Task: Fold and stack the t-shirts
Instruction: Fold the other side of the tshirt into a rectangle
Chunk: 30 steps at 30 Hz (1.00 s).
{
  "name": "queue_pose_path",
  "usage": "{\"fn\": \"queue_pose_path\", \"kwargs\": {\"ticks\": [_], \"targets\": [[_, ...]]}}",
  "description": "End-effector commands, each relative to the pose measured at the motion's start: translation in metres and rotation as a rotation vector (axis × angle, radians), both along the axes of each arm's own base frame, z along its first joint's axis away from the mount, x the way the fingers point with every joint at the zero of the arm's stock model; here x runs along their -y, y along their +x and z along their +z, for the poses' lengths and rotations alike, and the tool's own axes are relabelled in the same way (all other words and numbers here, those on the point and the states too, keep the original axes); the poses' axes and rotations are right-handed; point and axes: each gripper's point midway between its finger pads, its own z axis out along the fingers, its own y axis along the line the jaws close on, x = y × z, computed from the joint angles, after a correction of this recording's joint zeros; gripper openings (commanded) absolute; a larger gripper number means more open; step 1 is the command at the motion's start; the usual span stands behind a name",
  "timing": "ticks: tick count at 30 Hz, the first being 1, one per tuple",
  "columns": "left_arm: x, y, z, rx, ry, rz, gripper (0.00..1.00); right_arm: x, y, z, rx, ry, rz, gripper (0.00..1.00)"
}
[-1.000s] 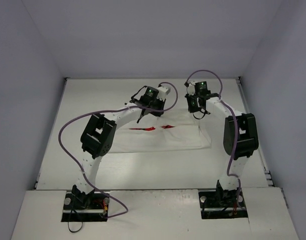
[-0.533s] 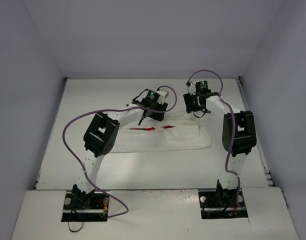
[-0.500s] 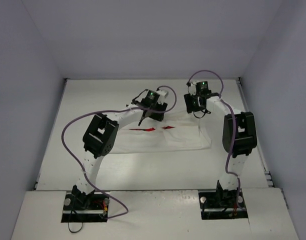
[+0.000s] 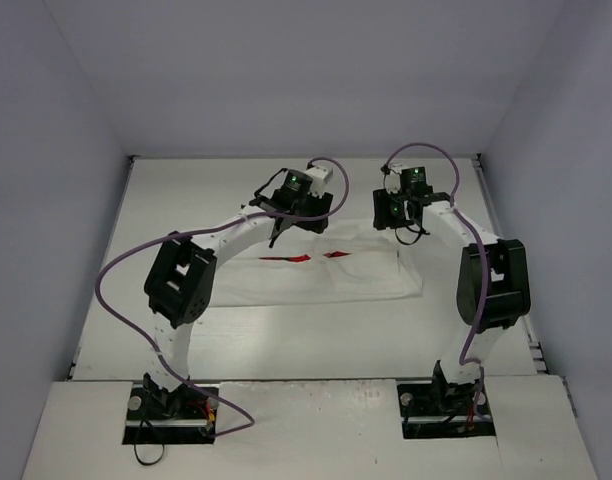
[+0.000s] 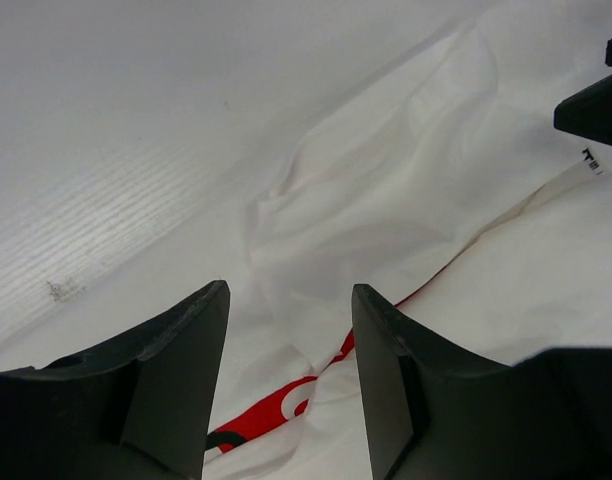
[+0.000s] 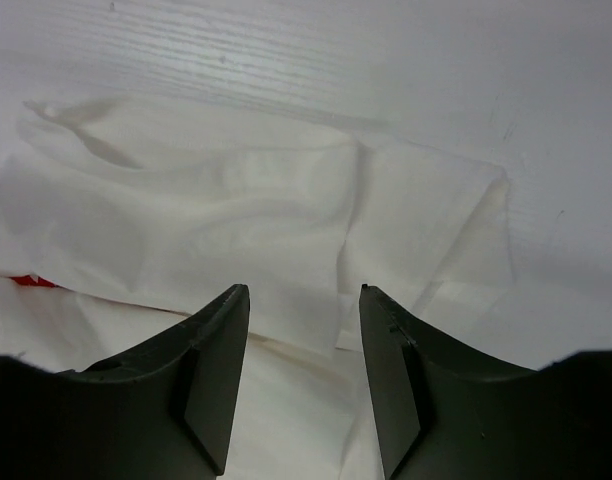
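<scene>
Top external view: we see the white t-shirt lying folded over, flat on the tabletop. Wrist views: we find the left gripper and the right gripper each with jaws apart, empty, above its far edge.

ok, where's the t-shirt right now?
In the top view the t-shirt lies mid-table, between the two arms, with the left hand and right hand open above its far edge, neither holding it.

t-shirt: thin soft matt cloth, creased | bench: matt white, finely ribbed | left tool, right tool: smooth matt black plastic
</scene>
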Motion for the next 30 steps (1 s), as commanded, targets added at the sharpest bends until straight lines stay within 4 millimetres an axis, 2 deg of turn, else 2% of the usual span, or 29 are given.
{"fn": "queue_pose_path", "kwargs": {"ticks": [1, 6, 12, 21, 23, 26, 27, 30], "targets": [[0.008, -0.006, 0.024, 0.018, -0.071, 0.01, 0.48, 0.0, -0.006, 0.005, 0.005, 0.044, -0.038, 0.45], [0.009, -0.01, 0.01, -0.024, -0.065, 0.021, 0.48, -0.001, -0.015, -0.008, -0.029, 0.055, -0.027, 0.45], [0.019, -0.018, 0.0, -0.059, -0.074, -0.017, 0.48, -0.002, -0.02, -0.014, -0.048, 0.067, 0.0, 0.45], [0.016, -0.023, -0.029, -0.126, -0.032, -0.013, 0.43, 0.003, -0.024, -0.037, -0.095, 0.055, 0.038, 0.45], [0.016, -0.024, -0.035, -0.137, -0.025, -0.015, 0.39, 0.004, -0.023, -0.039, -0.103, 0.064, 0.04, 0.39], [0.015, -0.024, -0.04, -0.142, -0.017, -0.014, 0.32, 0.007, -0.02, -0.037, -0.095, 0.061, 0.034, 0.14], [0.015, -0.024, -0.041, -0.144, -0.013, -0.016, 0.28, 0.009, -0.019, -0.035, -0.089, 0.059, 0.029, 0.03], [0.013, -0.024, -0.044, -0.149, -0.004, -0.016, 0.19, 0.018, -0.019, -0.027, -0.07, 0.039, -0.001, 0.0]]}}
